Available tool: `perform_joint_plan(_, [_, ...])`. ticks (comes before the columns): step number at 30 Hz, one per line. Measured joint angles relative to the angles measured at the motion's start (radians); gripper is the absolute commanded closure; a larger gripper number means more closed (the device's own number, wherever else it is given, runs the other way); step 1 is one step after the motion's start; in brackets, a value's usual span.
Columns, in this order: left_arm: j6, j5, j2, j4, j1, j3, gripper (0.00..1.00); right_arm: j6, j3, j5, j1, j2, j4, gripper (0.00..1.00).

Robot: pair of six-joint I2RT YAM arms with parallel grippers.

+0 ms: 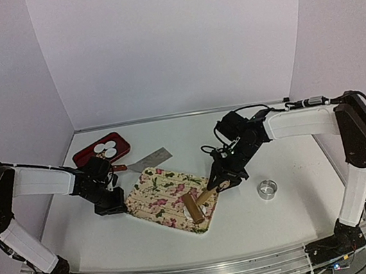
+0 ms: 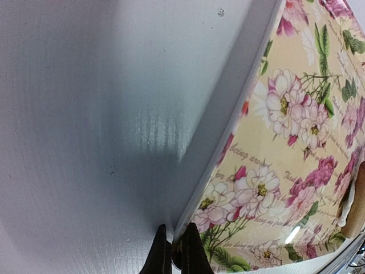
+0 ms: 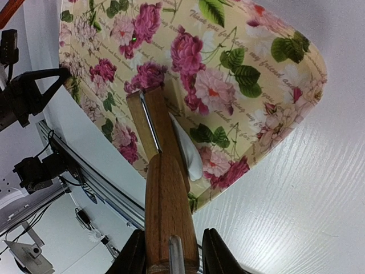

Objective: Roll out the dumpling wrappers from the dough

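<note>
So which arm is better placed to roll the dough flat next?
Right. The right gripper grips the rolling pin, whose roller sits on the dough on the floral board. The left gripper only pinches that board's edge.

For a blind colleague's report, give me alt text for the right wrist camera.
The right claw grips a wooden roller by its handle, its head lying over a white piece of dough on a floral board. The board sits on a white table.
</note>
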Motion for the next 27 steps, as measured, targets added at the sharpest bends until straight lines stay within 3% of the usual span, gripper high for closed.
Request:
perform_joint_plan(16, [0.0, -0.011, 0.0, -0.003, 0.001, 0.001, 1.0, 0.048, 0.085, -0.085, 0.051, 0.127, 0.093, 1.0])
perform_joint_plan(27, [-0.001, -0.019, 0.0, -0.004, 0.005, 0.002, 1.0, 0.061, 0.051, -0.084, 0.047, 0.115, 0.138, 1.0])
